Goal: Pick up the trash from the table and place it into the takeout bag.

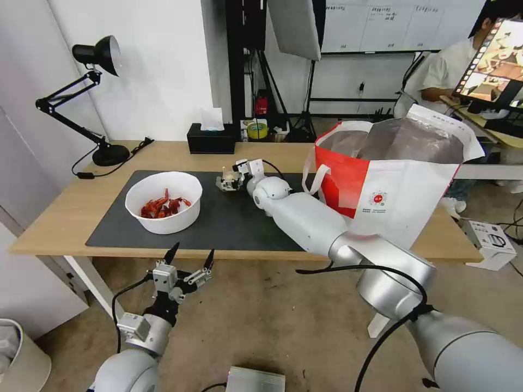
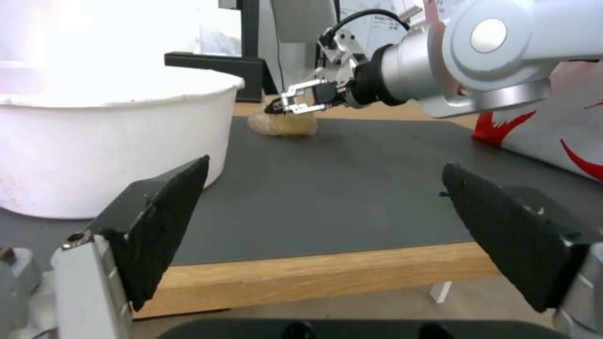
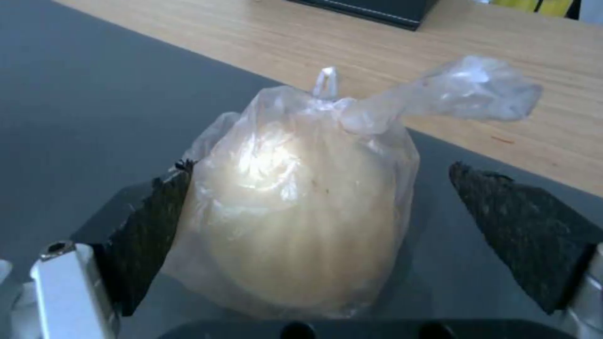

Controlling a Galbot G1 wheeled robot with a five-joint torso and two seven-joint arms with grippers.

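The right gripper stands open around the small bag — one pad touching, the other apart; the left gripper, open, waits off the near edge of the table.

A white wall is seen behind the desk, and a black articulated desk lamp is set at the far left corner. The floor is covered in mottled grey-brown. Black stands and a whiteboard are placed further back.
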